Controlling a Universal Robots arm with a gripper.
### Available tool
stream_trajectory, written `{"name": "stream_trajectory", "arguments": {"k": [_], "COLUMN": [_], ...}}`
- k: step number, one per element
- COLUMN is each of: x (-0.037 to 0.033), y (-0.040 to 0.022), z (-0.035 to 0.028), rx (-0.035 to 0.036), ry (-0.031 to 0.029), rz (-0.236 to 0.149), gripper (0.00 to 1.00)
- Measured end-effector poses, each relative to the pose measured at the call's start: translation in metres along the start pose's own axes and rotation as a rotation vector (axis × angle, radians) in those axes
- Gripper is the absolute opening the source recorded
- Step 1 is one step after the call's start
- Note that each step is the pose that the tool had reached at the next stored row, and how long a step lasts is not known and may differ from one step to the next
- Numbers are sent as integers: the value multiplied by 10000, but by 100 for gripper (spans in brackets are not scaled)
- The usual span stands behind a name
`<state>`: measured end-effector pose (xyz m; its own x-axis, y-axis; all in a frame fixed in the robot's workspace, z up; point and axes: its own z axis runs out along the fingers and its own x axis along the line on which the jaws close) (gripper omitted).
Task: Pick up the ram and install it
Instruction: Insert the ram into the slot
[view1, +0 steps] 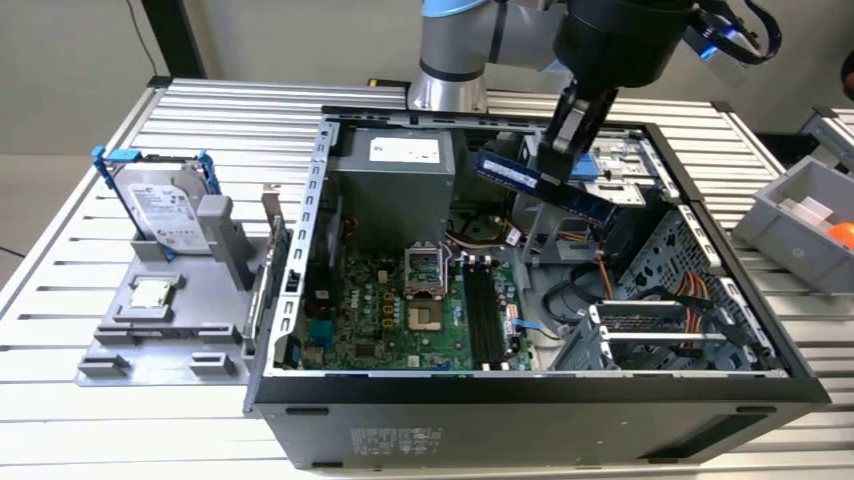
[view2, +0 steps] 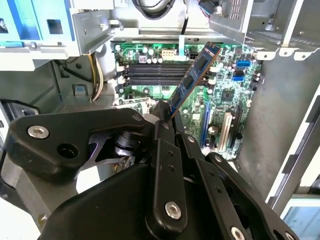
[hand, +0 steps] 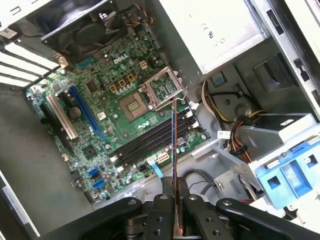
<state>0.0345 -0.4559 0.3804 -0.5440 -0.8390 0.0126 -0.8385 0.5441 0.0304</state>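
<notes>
- A long, thin, dark blue circuit-board ram stick is clamped near the middle by the black two-fingered gripper, with a part sticking out on each side of the fingers.
- The stick is held tilted in the air over the open grey computer case, well clear of the green motherboard below.
- In the first wrist view it is seen edge-on above the long black memory slots, crossing them at an angle; it is judged not yet seated or lined up.
- A silver hard drive in a blue bracket and a small square silver chip are parked on a grey fixture outside the case.
</notes>
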Motion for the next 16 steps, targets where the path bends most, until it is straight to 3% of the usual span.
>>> {"name": "stream_trajectory", "arguments": {"k": [16], "x": [0], "y": [0], "z": [2], "rx": [-19], "ry": [-46], "rz": [1492], "gripper": [0]}}
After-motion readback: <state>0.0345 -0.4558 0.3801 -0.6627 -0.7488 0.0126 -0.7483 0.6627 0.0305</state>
